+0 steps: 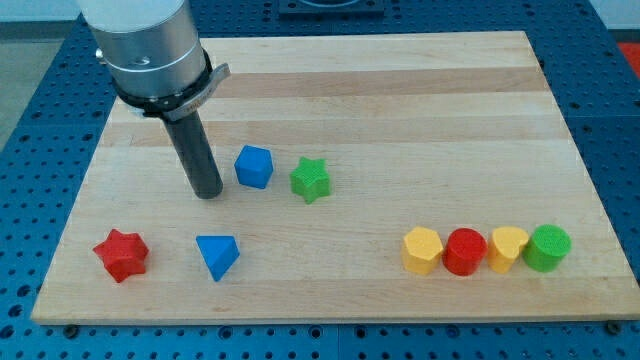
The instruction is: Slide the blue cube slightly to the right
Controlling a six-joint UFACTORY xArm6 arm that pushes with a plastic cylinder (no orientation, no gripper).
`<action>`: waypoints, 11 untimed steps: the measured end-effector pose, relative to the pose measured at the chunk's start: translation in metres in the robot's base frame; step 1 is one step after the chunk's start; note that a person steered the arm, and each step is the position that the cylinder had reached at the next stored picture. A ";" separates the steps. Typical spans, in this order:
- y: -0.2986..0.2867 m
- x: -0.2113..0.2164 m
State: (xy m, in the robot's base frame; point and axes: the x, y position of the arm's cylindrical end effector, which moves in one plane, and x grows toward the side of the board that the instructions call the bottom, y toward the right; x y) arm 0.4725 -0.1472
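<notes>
While the blue cube sat left of centre on the wooden table, my tip stood just beside it on the view's left, with no hand to open or close. A green star lay near its right; a blue wedge and red star sat below.

arm body: cut off by view's top, upper part unseen | wooden board: strip behind arm and rod hidden, far-left corner region partly covered | blue perforated table: runs out of frame on all sides
</notes>
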 end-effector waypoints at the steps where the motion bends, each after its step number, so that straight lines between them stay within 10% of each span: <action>1: 0.000 -0.017; 11: 0.020 -0.026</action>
